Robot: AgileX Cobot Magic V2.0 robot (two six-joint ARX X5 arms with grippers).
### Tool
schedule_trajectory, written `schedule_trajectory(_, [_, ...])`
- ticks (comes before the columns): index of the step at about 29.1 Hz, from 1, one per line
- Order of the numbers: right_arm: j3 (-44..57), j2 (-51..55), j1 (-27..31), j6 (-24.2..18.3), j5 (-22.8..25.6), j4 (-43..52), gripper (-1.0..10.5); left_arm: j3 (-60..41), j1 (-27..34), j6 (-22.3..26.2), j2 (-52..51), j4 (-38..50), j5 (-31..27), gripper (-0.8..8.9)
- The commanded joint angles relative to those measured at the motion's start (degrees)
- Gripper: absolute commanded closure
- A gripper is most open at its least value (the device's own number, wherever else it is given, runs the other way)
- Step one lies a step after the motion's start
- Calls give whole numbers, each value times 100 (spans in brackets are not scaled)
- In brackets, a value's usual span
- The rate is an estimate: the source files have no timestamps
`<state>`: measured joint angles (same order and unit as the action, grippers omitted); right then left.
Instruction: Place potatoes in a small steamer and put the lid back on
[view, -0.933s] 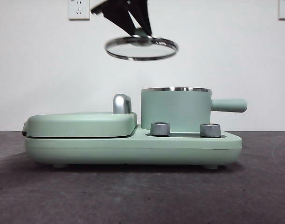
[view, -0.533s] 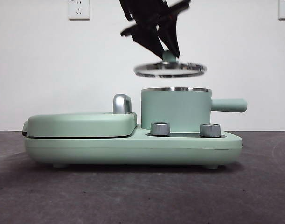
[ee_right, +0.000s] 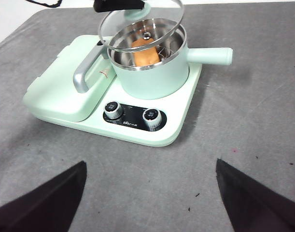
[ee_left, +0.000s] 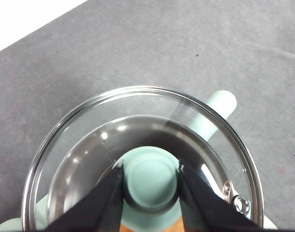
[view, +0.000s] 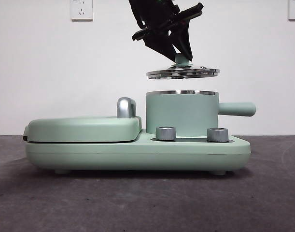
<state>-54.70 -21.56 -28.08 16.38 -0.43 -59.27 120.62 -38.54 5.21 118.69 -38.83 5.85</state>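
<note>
- Since 0.5 s ago: glass lid has shifted toward the handle side and now hangs nearly level, centred over the small steamer; 1.0 s ago it was further off, above the griddle cover.
- Left gripper: jaws clenched on the lid's mint-green knob, one jaw each side; arm enters front view from above.
- Lid vs. pot: apart, a clear gap shows betw. lid rim and the steamer's steel rim; lid not yet seated.
- Potato: orange-brown, lying inside the steamer, seen through the open top in right wrist view.
- Steamer: stands on the appliance base, at the end w/ two control knobs; stubby side handle points away from the griddle.
- Right gripper: jaws spread wide, holding nothing, well back from the appliance over the grey table.
</note>
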Motion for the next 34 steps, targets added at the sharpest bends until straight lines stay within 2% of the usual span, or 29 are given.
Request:
schedule_trajectory(1, [-37, 0, -35, 59, -22, 46, 521, 168, -70, 98, 168, 109, 15, 804])
schedule_trajectory(21, [-37, 0, -35, 101, -107, 39, 521, 168, -81, 103, 527, -118, 13, 803])
schedule_trajectory(34, [-37, 0, -35, 120, -107, 39, 521, 168, -85, 315, 570, -55, -201, 803])
